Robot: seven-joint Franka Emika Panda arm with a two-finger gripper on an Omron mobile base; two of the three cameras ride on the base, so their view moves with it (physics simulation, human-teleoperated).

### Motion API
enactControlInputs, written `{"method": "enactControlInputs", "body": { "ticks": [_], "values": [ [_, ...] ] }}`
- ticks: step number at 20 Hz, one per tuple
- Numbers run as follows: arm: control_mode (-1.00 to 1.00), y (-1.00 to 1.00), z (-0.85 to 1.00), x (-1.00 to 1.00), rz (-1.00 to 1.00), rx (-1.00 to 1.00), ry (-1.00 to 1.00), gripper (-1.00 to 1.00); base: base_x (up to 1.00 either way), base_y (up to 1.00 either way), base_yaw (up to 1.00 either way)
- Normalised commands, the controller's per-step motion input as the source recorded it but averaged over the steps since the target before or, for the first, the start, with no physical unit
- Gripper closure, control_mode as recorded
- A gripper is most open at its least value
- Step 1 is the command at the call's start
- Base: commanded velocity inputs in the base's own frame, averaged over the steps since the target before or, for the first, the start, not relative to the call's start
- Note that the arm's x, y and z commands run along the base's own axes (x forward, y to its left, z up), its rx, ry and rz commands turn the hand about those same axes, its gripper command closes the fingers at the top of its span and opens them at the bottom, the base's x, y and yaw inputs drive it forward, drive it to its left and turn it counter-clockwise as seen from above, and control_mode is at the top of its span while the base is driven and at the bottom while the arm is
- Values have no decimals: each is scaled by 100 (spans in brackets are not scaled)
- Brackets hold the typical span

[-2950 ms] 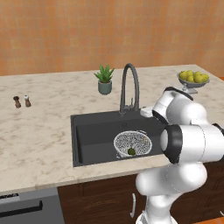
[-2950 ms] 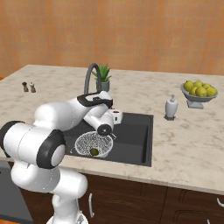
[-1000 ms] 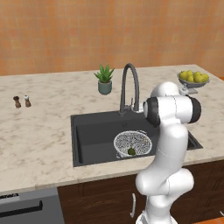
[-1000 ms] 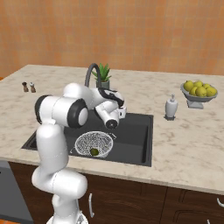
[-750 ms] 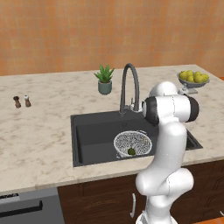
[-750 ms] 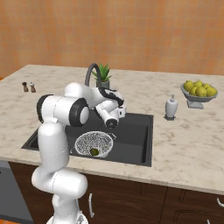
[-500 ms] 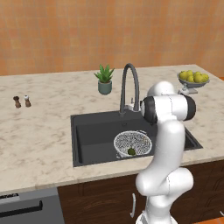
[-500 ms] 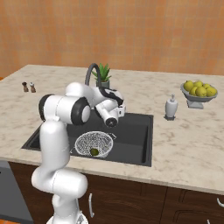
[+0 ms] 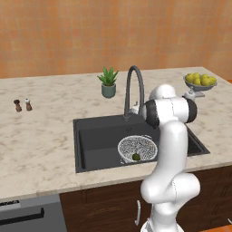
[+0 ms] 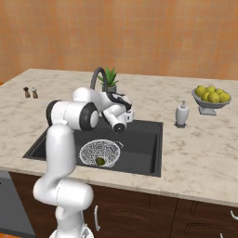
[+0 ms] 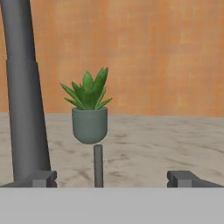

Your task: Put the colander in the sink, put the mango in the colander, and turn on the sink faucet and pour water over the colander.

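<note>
The dark sink (image 9: pixel 97 140) holds the speckled mesh colander (image 9: pixel 136 146) at its front. The small olive mango (image 9: pixel 135 157) lies inside the colander (image 10: pixel 99 151), against its near wall. My gripper (image 10: pixel 129 113) hovers above the basin's back edge, at the foot of the faucet (image 9: pixel 128 95). In the hand view the gripper (image 11: pixel 113 179) is open and holds nothing. The faucet's thick column (image 11: pixel 22 96) rises at the left, and its thin lever (image 11: pixel 98 166) stands upright between my fingertips (image 11: pixel 41 178), touching neither. No water shows under the spout.
A potted plant (image 9: pixel 108 84) stands on the counter behind the faucet. A bowl of yellow fruit (image 9: pixel 200 81) and a soap dispenser (image 10: pixel 181 115) sit to the right. Two small shakers (image 9: pixel 22 105) are far left on the marble counter (image 9: pixel 41 136).
Three seconds ago the hand hung low over the colander; it has risen and swung back to the faucet's base. In the last second it only edged closer. The jaws stayed open.
</note>
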Motion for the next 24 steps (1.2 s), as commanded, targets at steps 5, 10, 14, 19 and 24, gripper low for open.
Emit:
{"method": "enactControlInputs", "body": {
  "ticks": [5,10,14,19,24],
  "values": [
    [-100,-6,-1,27,0,2,0,-100,0,0,0],
    [-100,-5,0,25,0,1,0,-100,0,0,0],
    [-100,0,0,16,0,0,0,-100,0,0,0],
    [-100,-9,-1,4,0,0,0,-100,0,0,0],
    [-100,-23,0,1,0,0,0,-100,0,0,0]
  ]
}}
